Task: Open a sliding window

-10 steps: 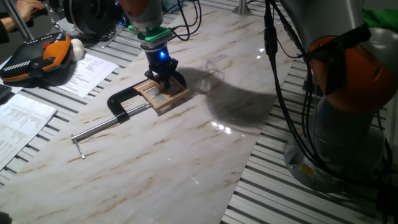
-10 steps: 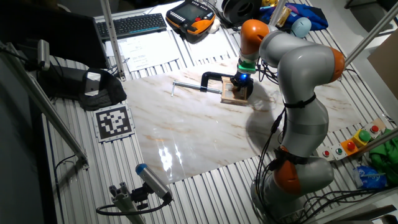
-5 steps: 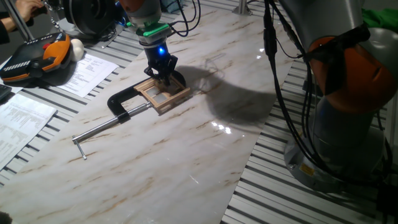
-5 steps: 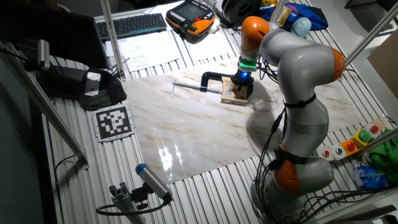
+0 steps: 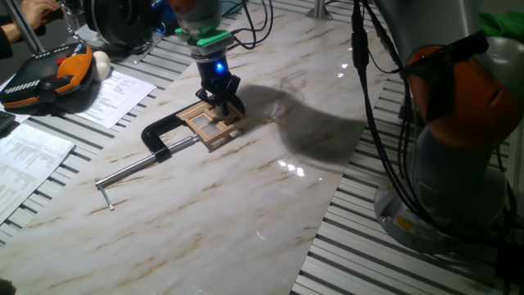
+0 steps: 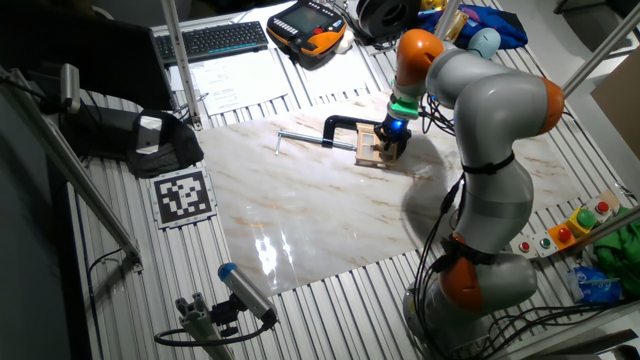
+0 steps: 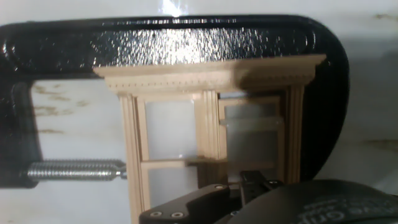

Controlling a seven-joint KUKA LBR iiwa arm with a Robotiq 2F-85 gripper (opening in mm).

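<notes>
My gripper [image 5: 221, 100] sits on the sliding window [image 5: 211, 122], which lies flat on the tabletop [image 5: 270, 197] inside the black C-clamp [image 5: 164, 135]. The fingers are closed. Pushing off-line could jam the sash or slip it from the clamp.

A robotics lab is indicated: a marble-patterned board [image 6: 330, 215] is laid on a slatted metal table [image 6: 200, 260], flanked by a teach pendant [image 6: 305, 20], keyboard [image 6: 225, 38] and fiducial marker [image 6: 184, 195].
</notes>
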